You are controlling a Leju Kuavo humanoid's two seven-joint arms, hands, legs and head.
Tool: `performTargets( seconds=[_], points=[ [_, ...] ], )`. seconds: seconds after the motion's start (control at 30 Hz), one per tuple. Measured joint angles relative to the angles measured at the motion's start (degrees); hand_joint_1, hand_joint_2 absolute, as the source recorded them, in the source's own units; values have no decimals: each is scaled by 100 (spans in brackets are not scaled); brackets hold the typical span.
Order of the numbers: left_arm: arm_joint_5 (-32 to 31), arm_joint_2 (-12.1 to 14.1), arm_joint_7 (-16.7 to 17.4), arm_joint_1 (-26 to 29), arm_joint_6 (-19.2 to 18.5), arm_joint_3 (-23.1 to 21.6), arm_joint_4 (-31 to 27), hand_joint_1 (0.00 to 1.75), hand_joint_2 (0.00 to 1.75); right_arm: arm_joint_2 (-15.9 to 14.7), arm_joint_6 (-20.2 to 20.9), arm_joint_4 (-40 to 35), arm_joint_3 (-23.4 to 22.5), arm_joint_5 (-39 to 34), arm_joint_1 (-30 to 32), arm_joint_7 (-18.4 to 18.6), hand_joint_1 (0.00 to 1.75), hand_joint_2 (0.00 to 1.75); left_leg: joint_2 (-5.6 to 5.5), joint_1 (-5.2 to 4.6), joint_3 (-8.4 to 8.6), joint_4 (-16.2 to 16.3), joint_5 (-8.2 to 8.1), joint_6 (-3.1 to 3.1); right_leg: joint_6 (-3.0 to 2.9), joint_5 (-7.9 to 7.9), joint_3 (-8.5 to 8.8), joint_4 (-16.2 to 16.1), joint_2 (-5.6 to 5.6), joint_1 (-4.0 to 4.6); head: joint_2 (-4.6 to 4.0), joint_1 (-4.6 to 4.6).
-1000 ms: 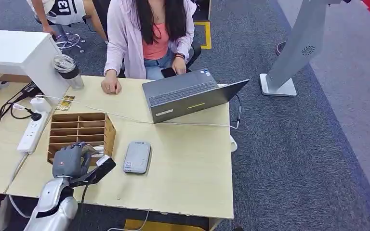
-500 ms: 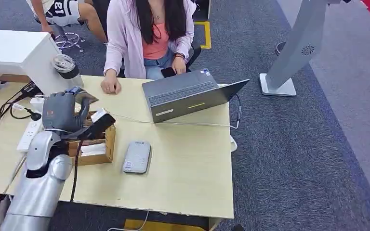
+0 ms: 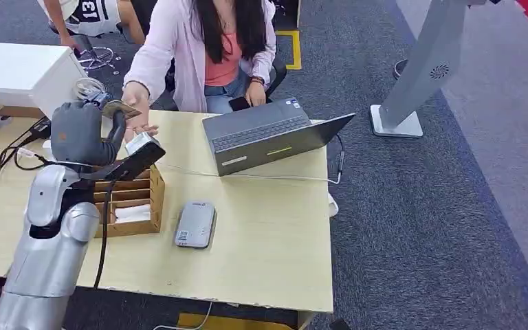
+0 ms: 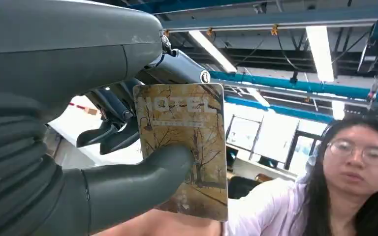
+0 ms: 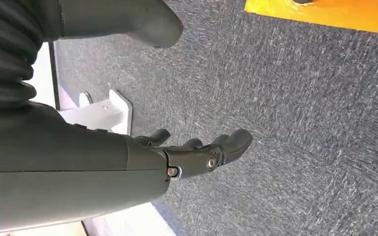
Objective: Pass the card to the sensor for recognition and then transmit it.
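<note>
Right now the grey left hand [image 3: 79, 132] is raised above the back-left part of the pale wooden desk [image 3: 268, 227], pinching a brown-and-tan printed hotel card [image 4: 184, 147] between thumb and fingers. Wrist view shows the thumb [image 4: 147, 172] pressed across the card's face, with the dark fingers behind it.

Card seen edge-on from the head view [image 3: 120, 108], just beside the outstretched hand of the person in the pink shirt [image 3: 136, 113]. Can't tell whether the two are touching.

Key relation: the flat grey rounded card sensor [image 3: 196, 224] lies on the desk nearer the robot, well below and to the right of the held card, just right of the wooden slotted card box [image 3: 127, 199]. Card sits high and away from the sensor, close to the person. Left hand is the nearer one by far.

Right hand [image 5: 197, 152] hangs over grey carpet, fingers loosely curled and apart, holding nothing.

Judgement: looks like the handover stage. Whether the card has been read by the sensor can't be told from this. Risk is releasing before the person has a grip.
</note>
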Motion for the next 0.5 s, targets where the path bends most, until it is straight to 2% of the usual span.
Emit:
performTargets(
  seconds=[0.07, 0.23, 0.37, 0.5],
  points=[
    [28, -37, 39, -94, -20, -46, -57, 175, 175, 9, -7, 0, 0, 0, -12, 11, 0, 175, -1, 0, 0, 1, 0, 0, 0, 0, 1, 0, -1, -1, 0, 2],
    [-416, -221, 448, -537, 234, -162, 121, 175, 175, 92, -7, 2, 11, 136, -102, 133, 0, 175, -1, -1, -2, 4, 0, 1, 1, 1, 1, 0, -1, -1, 0, 4],
    [-503, -435, 405, -884, 542, -162, 708, 175, 175, 179, -59, 2, 13, 175, -186, 144, 0, 175, 0, -1, 0, 5, 1, 1, 3, 4, 1, 0, 1, -1, 0, 0],
    [-533, -562, 376, -1003, 627, -162, 999, 175, 175, 225, -74, 2, 13, 175, -218, 153, 0, 175, 0, -1, 0, 4, 1, 1, 3, 4, 0, 1, 2, 0, 0, -2]
  ],
)
